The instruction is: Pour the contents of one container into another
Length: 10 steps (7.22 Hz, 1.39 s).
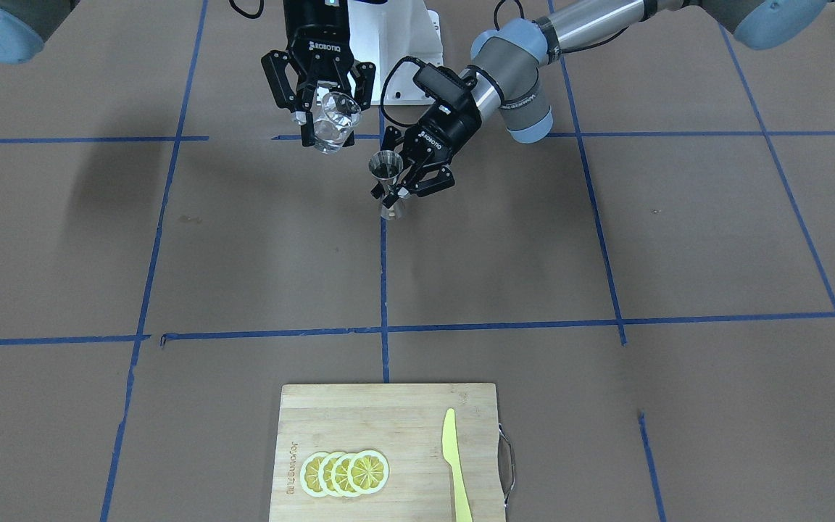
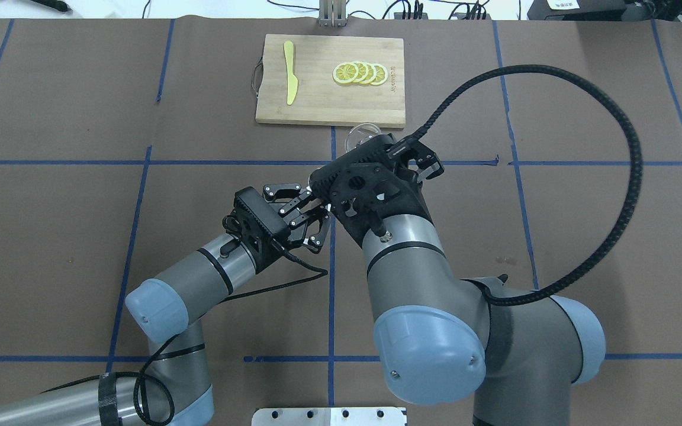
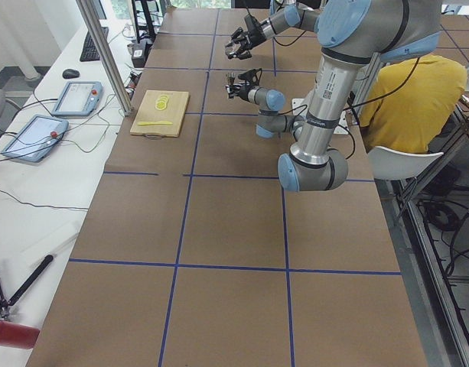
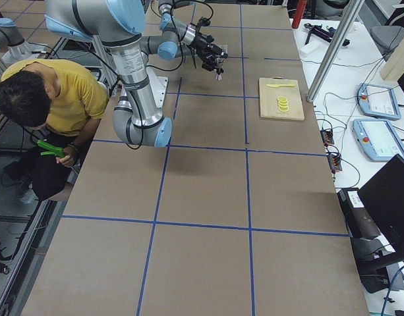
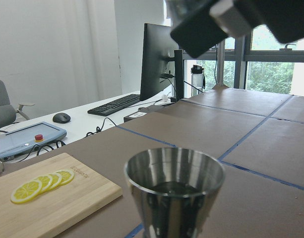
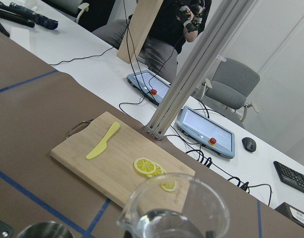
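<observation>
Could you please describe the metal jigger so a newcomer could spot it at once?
Over the brown table with blue tape lines, look to the two black grippers near the robot's base. The left gripper holds the jigger, a small upright steel double cone. Unlike the clear glass pitcher in the right gripper beside it, it is opaque metal.

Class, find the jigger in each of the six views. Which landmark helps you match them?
Front-facing: jigger top centre.
Overhead: hidden, not visible.
Exterior left: jigger upper centre, tiny.
Exterior right: jigger upper centre, tiny.
Left wrist: jigger bottom centre, large.
Right wrist: jigger rim, bottom left corner.
Landmark: the board with lemon slices, in every view.
</observation>
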Each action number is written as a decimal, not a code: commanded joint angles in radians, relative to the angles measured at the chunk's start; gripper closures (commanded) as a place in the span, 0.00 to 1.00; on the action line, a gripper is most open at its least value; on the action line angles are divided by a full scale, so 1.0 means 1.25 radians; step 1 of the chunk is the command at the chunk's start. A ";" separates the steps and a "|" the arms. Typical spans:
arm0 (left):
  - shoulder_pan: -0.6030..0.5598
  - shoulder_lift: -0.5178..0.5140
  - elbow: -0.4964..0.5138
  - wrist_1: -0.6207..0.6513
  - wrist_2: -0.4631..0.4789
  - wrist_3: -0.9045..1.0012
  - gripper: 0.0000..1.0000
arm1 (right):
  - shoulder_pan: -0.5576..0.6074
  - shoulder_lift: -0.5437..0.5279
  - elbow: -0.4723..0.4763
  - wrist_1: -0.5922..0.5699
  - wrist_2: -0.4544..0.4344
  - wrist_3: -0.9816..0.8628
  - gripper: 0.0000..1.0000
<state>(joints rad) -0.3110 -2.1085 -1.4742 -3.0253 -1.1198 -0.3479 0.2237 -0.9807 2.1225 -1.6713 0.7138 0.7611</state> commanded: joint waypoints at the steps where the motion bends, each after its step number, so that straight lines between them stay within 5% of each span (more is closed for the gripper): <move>1: -0.037 0.027 -0.002 -0.001 0.029 -0.048 1.00 | 0.012 -0.055 0.039 0.002 0.003 0.159 1.00; 3: -0.083 0.086 -0.027 -0.013 0.068 -0.112 1.00 | 0.030 -0.124 0.070 0.003 0.012 0.226 1.00; 6: -0.138 0.223 -0.032 -0.076 0.064 -0.238 1.00 | 0.077 -0.335 0.067 0.299 0.059 0.242 1.00; 10: -0.187 0.415 -0.031 -0.147 0.064 -0.270 1.00 | 0.090 -0.500 0.047 0.491 0.072 0.245 1.00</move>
<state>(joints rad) -0.5155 -1.6635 -1.5127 -3.2040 -1.0401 -0.6827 0.3339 -1.5534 2.1928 -1.1266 0.8029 1.0664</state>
